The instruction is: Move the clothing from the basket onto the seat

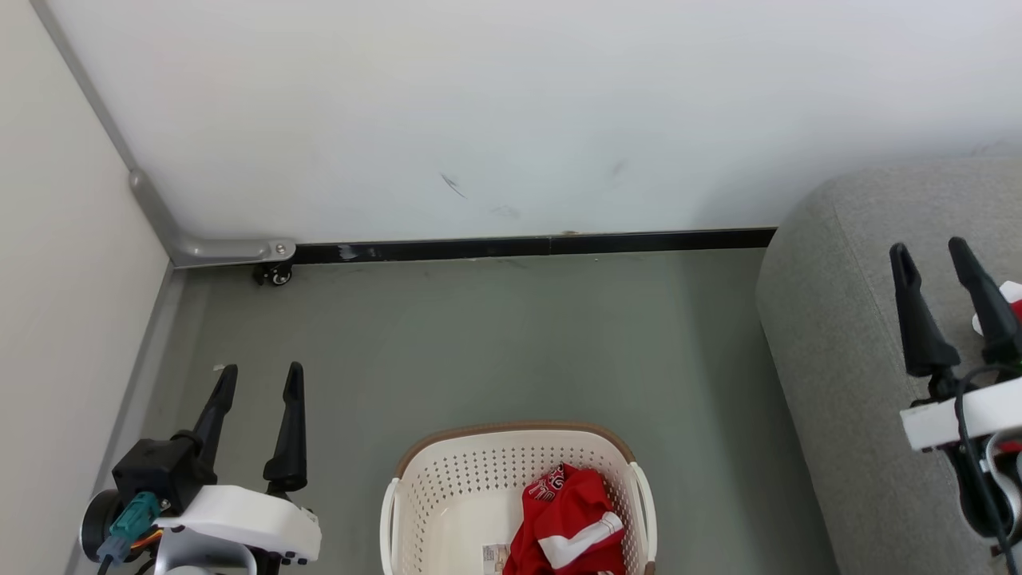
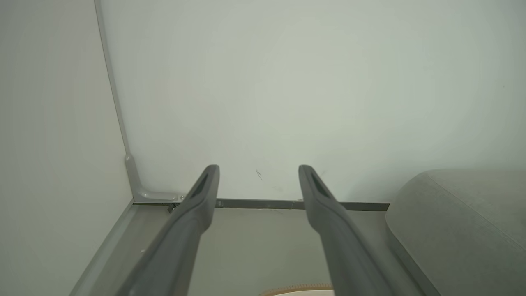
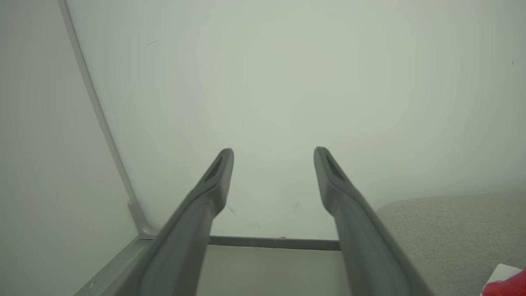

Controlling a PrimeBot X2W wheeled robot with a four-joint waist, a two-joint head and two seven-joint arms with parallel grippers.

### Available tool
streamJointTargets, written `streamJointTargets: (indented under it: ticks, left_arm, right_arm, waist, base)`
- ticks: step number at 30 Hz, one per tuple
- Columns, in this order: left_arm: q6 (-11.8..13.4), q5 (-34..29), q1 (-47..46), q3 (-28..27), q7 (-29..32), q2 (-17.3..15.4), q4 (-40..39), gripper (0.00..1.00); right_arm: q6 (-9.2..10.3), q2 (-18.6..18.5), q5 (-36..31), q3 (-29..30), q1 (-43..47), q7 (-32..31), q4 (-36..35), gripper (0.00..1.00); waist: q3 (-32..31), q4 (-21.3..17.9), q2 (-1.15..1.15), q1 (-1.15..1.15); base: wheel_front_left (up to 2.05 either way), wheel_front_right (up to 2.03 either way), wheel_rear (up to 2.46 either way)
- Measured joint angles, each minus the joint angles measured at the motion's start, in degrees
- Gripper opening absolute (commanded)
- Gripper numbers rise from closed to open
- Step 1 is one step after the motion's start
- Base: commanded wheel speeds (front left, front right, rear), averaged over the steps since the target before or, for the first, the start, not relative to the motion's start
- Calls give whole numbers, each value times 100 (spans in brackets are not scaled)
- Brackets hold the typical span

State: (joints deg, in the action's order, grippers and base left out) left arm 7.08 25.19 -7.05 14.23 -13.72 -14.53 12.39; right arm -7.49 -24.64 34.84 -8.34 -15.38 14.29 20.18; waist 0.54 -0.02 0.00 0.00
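Observation:
A red garment with white stripes (image 1: 568, 523) lies crumpled in the right half of the cream perforated basket (image 1: 447, 487) on the floor at the bottom centre of the head view. The grey seat (image 1: 838, 335) fills the right side, and a bit of red and white clothing (image 1: 1010, 303) lies on it behind my right gripper (image 1: 930, 249). That gripper hovers open and empty over the seat. My left gripper (image 1: 259, 370) stands open and empty at the lower left, left of the basket. The seat's edge (image 2: 460, 222) and the basket rim (image 2: 296, 290) show in the left wrist view.
A white wall with a black skirting strip (image 1: 527, 246) runs across the back. A pale panel with a grey metal frame (image 1: 200, 249) and a small castor (image 1: 275, 275) closes off the left. Grey floor (image 1: 511, 343) lies between the basket and the wall.

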Motion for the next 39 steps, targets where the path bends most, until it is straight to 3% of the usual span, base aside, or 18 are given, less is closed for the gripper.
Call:
streamJointTargets:
  ticks: [15, 39]
  left_arm:
    - [3, 137, 69, -127, -44, 203, 32, 100]
    - [-30, -65, 63, -279, -49, 276, -14, 100]
  right_arm:
    - [0, 555, -722, 202, 960, 0, -582, 100]
    - [0, 887, -1232, 419, 1216, 0, -933, 100]
  waist:
    - [106, 140, 0, 0]
    - [266, 137, 0, 0]
  base:
    - [0, 0, 0]
    - [0, 0, 0]
